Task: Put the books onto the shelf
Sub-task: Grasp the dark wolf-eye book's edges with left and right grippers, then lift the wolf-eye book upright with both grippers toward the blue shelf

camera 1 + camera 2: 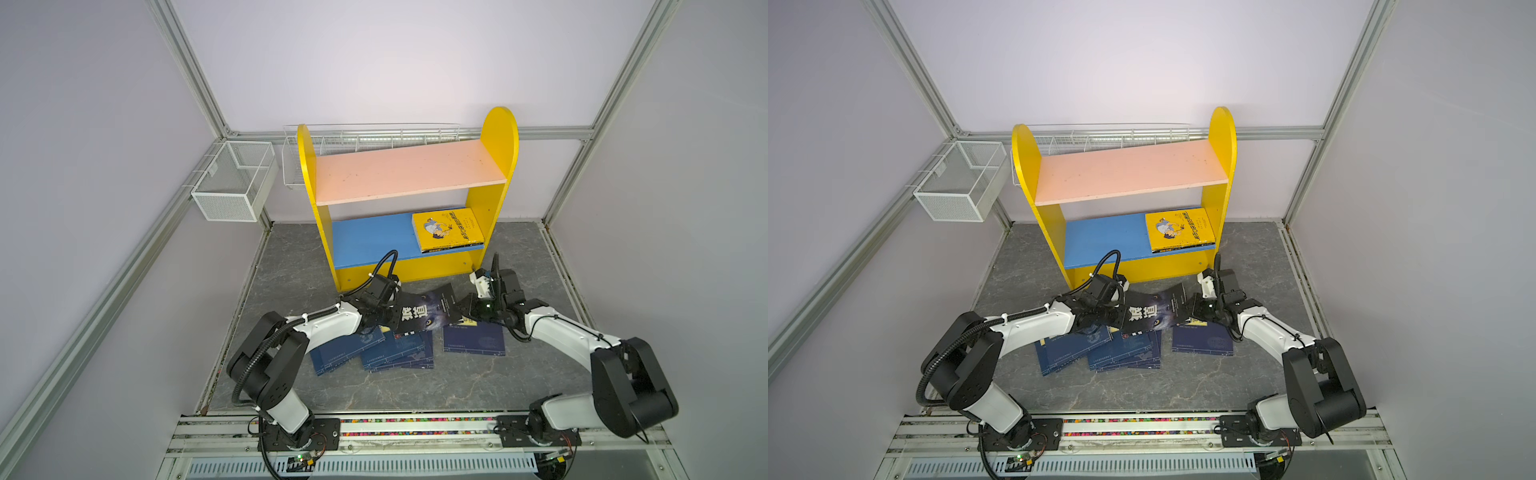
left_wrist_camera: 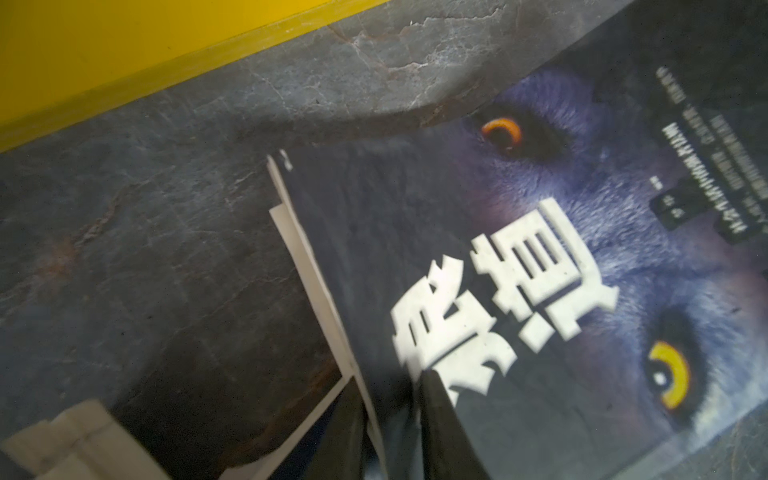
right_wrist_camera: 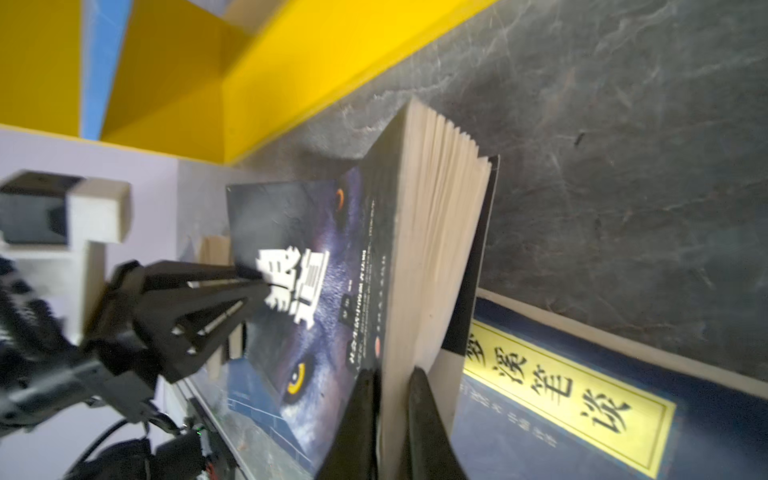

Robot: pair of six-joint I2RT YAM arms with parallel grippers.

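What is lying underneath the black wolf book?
Blue books lie under the black book, one showing a yellow label. Whatever sits directly beneath its middle is covered.

We see a glossy coated cover on the black wolf-faced paperback point(image 2: 540, 249), with cream, matt, rough-edged paper pages. The grey veined desk top point(image 1: 415, 386) looks like matt stone to us; the yellow, pink and blue board shelf point(image 1: 407, 174) is smooth painted wood, the white mesh basket point(image 1: 232, 183) coated metal wire.
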